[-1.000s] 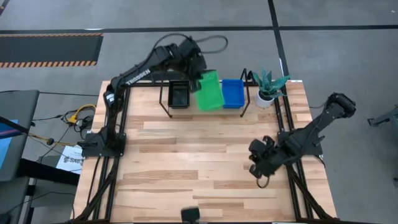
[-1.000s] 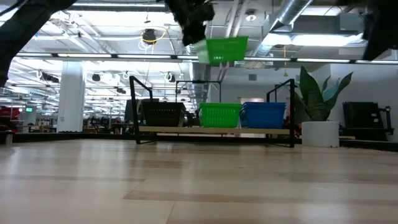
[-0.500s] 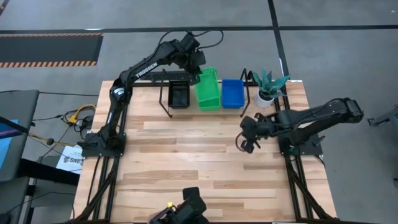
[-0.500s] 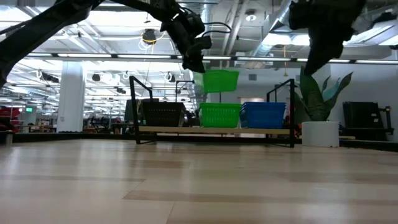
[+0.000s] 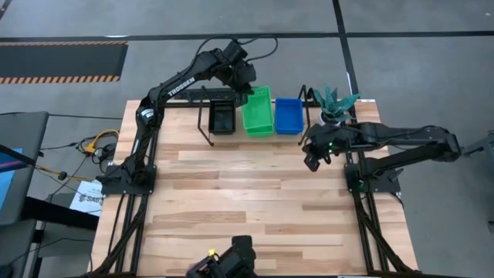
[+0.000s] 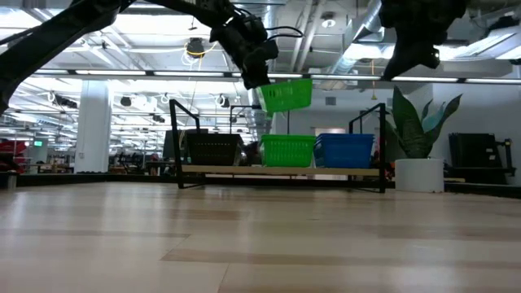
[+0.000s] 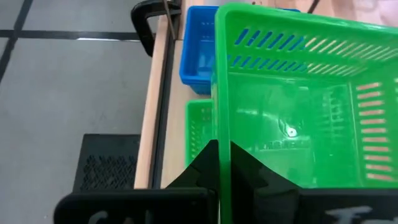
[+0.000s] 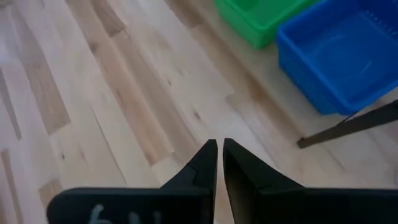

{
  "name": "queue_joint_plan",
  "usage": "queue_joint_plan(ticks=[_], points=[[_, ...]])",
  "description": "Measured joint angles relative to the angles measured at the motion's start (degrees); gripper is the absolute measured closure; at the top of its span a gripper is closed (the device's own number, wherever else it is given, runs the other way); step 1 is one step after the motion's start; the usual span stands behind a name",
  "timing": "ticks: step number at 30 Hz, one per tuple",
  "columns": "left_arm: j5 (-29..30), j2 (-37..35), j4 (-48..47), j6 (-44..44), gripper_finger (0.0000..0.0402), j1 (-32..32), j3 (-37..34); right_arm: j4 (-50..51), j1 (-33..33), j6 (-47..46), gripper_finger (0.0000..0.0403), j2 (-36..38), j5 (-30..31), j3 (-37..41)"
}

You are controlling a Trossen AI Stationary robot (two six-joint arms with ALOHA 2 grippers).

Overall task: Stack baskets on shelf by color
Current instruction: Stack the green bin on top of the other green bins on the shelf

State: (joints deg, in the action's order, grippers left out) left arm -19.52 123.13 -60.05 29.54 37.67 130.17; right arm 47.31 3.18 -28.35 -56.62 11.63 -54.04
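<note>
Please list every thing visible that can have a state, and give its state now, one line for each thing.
held green basket: in the air, tilted, above the green stack.
left gripper: shut on the held green basket's rim.
green stack: resting on the shelf, middle.
blue stack: resting on the shelf, beside the green.
black stack: resting on the shelf.
shelf: upright, loaded.
right gripper: shut, empty, above the tabletop.
plant pot: upright.

You could read one clear marking: white capitals "TROSSEN" ran along the forearm of the left arm (image 5: 176, 86), in the upper left of the high view. A white sheet (image 5: 83, 198) on the floor beside the table's left edge carried dark print, too small to make out. You had nothing readable in the low view or either wrist view.
</note>
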Motion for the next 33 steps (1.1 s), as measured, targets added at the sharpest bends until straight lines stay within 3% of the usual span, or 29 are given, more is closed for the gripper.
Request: queue_joint_plan(ticks=[13,33], points=[[3.8,4.39,1.3,2.8,0.0401,-0.13,-0.31,0.26,5.23,2.04,0.0349,-0.34,-1.39,0.03],[5.82,5.49,3.31,3.5,0.0401,-0.84,-1.15,0.92,5.23,1.92,0.0349,-1.47,-2.75,0.0]])
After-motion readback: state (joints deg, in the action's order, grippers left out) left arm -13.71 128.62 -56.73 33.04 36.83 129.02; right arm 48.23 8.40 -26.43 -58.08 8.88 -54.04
